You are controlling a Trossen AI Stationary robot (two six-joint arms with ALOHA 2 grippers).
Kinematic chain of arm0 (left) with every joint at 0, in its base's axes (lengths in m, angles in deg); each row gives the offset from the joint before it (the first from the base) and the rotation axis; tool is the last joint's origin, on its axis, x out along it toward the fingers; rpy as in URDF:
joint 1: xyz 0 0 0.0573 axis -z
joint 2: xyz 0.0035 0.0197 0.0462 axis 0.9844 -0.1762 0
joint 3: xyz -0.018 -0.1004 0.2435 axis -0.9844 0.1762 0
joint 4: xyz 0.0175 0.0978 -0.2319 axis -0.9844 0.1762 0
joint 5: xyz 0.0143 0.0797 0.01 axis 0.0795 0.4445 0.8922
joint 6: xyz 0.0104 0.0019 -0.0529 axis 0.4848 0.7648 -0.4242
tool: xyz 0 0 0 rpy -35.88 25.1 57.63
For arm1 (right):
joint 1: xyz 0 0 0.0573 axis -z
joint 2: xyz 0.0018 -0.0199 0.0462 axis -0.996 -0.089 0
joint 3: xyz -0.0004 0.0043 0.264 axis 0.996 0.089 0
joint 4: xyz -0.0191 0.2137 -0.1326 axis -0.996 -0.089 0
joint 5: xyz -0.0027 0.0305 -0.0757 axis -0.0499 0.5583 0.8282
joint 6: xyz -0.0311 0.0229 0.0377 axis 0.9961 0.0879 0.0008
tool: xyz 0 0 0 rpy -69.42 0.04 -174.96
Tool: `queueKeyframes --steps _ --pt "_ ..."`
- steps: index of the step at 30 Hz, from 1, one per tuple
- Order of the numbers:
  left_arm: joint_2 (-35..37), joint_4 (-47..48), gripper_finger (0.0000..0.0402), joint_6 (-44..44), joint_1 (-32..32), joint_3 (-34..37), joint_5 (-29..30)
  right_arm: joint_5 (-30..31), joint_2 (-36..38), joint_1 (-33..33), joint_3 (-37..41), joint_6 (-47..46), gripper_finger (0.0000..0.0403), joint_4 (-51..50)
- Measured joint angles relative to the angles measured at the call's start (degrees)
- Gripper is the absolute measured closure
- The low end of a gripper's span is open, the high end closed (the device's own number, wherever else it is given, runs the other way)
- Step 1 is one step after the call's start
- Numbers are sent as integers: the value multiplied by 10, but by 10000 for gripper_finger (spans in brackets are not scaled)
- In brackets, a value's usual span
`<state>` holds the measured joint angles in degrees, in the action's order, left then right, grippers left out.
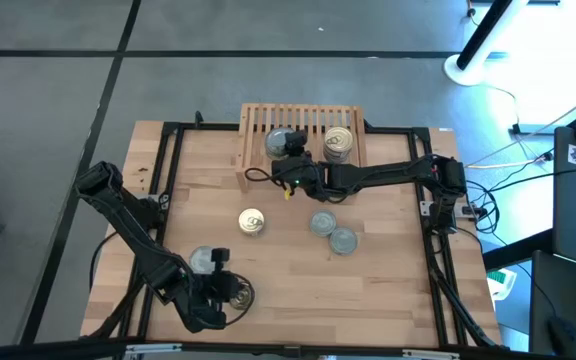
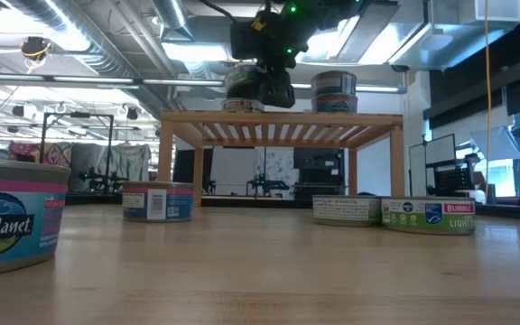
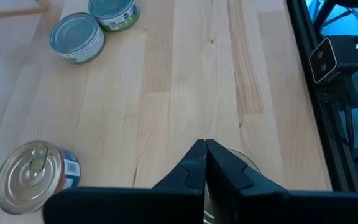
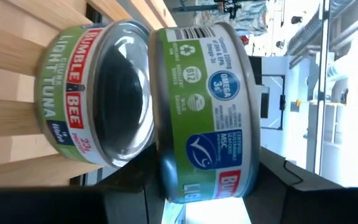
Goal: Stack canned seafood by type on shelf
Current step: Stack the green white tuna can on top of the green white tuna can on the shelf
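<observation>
As seen from above, right gripper [image 1: 290, 160] grips a green-labelled silver tin [image 1: 280, 142] over another on the light-wood slatted shelf [image 1: 258, 118]; gold stack [image 1: 338, 143] at 3 o'clock. Low view: five tins left on the table [image 2: 260, 271]. Left gripper [image 3: 205, 163] clenched, empty.

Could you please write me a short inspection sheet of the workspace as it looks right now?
Surface: light wooden table, bare between the things.
Shelf: wooden slatted shelf at the far edge, carrying two stacks of tins.
Tins: gold-top stack on the shelf; green-label tin held over a silver-top tin; gold-top tin and two silver-top tins on the table; two more by the left arm.
Clutter: nothing seen.
Grippers: right gripper part open around the green-label tin above the shelf; left gripper shut, near the front edge.
Cables: cables right of the table.
Surroundings: grey floor.
</observation>
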<state>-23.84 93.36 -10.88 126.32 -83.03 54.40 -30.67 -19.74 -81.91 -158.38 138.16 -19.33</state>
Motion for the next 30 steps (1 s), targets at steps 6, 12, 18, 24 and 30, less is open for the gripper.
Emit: queueKeyframes --steps 6,12,18,24,30 --pt "0 0 398 0 0 0 0 10 0 0 -1 -2 235 -2" --pt "0 0 398 0 0 0 0 -67 0 0 -1 -2 235 -5" --pt "0 2 398 0 0 0 0 -74 0 0 -1 -28 235 -7" --pt "0 3 398 15 0 0 0 -44 0 0 -1 -30 224 -12" --pt "0 3 398 17 0 0 0 -33 0 0 -1 -29 162 -13"
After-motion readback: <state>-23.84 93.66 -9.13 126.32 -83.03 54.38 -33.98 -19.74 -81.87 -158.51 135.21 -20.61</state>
